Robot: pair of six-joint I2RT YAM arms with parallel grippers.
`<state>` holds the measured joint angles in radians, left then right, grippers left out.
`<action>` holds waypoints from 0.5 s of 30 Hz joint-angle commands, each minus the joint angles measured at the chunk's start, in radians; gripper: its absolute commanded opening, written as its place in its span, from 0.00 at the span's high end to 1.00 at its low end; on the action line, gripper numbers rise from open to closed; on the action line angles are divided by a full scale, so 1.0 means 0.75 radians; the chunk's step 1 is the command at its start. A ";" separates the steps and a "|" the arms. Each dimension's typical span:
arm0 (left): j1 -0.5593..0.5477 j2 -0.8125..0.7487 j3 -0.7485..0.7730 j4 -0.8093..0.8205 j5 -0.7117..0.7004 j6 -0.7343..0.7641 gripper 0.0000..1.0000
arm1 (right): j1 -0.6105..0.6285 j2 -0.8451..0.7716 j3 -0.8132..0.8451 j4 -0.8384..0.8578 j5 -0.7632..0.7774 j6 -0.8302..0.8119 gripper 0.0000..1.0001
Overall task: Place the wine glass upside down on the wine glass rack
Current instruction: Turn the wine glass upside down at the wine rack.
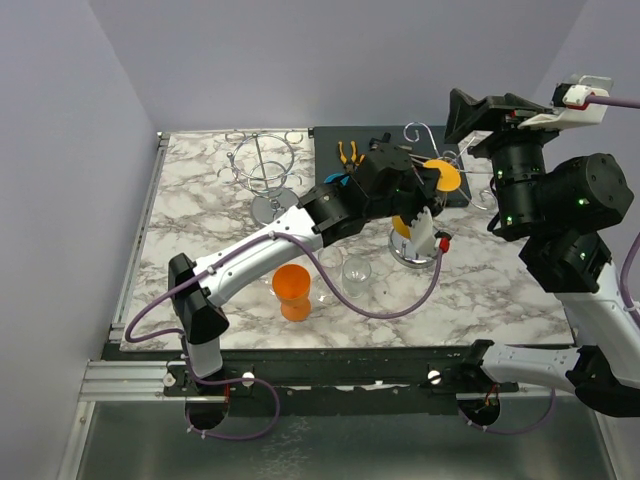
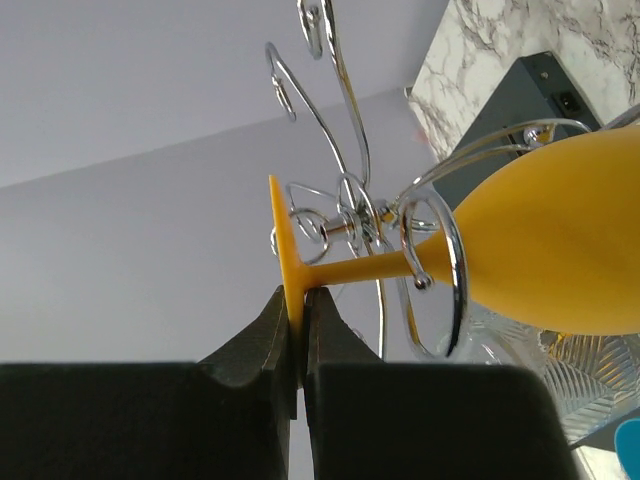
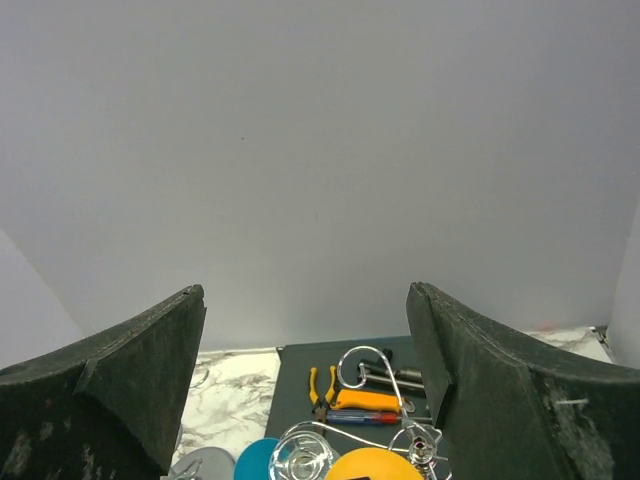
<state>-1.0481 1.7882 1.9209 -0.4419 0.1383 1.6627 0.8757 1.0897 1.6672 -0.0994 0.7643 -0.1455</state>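
The right gripper (image 3: 305, 290) stands wide open, its 2 dark fingers (image 3: 120, 380) framing a plain grey wall that fills most of the view. Low between them lies a strip of marble table (image 3: 230, 395) with a dark mat (image 3: 300, 362) on it. Yellow-handled pliers (image 3: 322, 385) and a red and blue tool (image 3: 362, 416) rest on the mat. A wire rack (image 3: 365, 365) rises nearer, with a yellow glass (image 3: 375, 466), a clear glass (image 3: 305, 460) and a blue disc (image 3: 256, 458) along the bottom edge.

Matt, smooth yellow plastic wine glass (image 2: 560, 250); shiny chromed metal wire rack (image 2: 457, 260); smooth marble-patterned worktop (image 1: 190, 230)
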 commanded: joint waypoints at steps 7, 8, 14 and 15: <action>0.025 -0.109 -0.068 -0.004 -0.057 -0.020 1.00 | 0.000 0.007 -0.022 -0.049 -0.006 0.030 0.11; 0.025 -0.118 -0.079 -0.002 -0.052 -0.022 1.00 | 0.000 0.009 -0.019 -0.053 -0.005 0.029 0.11; 0.021 -0.207 -0.183 0.002 -0.013 -0.024 1.00 | 0.000 0.017 -0.010 -0.070 0.022 0.024 0.10; 0.016 -0.219 -0.205 0.001 -0.009 -0.021 1.00 | 0.000 0.018 -0.015 -0.070 0.024 0.024 0.10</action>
<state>-1.0298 1.7004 1.8194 -0.4519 0.1173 1.6493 0.8757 1.0988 1.6608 -0.1257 0.7654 -0.1310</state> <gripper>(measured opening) 0.060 0.898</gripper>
